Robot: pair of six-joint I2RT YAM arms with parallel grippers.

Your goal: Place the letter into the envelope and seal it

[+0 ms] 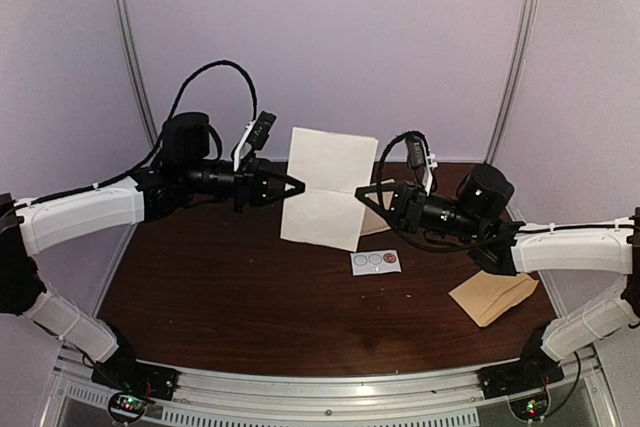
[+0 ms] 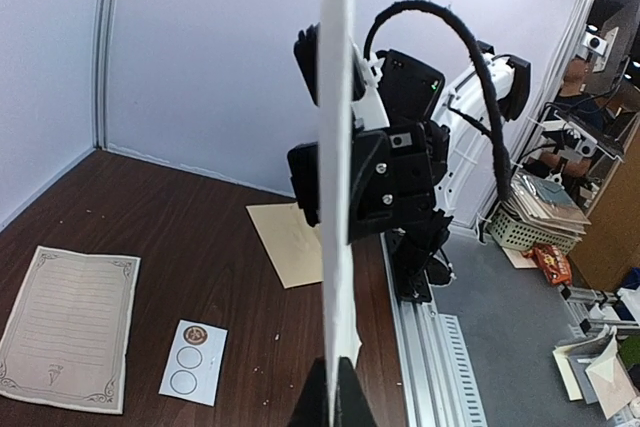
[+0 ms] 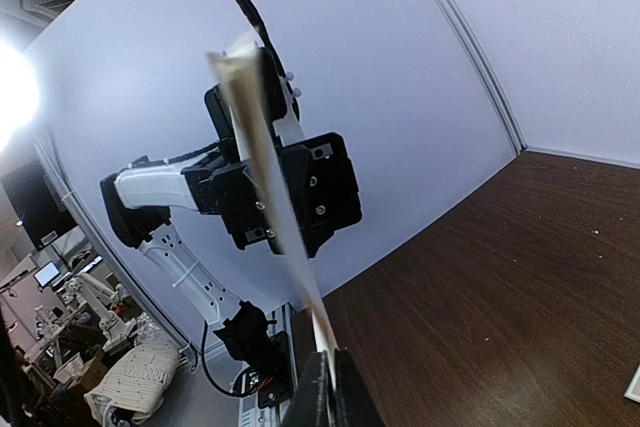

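Observation:
A white letter sheet (image 1: 325,162) hangs upright in the air over the back of the table, creased across its middle. My left gripper (image 1: 298,187) is shut on its left edge and my right gripper (image 1: 360,194) is shut on its right edge. The left wrist view shows the sheet (image 2: 338,147) edge-on, rising from the closed left gripper (image 2: 335,397). The right wrist view shows the sheet (image 3: 262,137) edge-on above the closed right gripper (image 3: 335,387). The tan envelope (image 1: 492,297) lies flat at the table's right side, and also shows in the left wrist view (image 2: 290,242).
A small white card with round stickers (image 1: 375,262) lies mid-table below the sheet. A cream lined sheet with an ornate border (image 2: 65,327) lies flat behind it, mostly hidden behind the held white sheet in the top view. The metal rail (image 1: 320,387) runs along the near edge.

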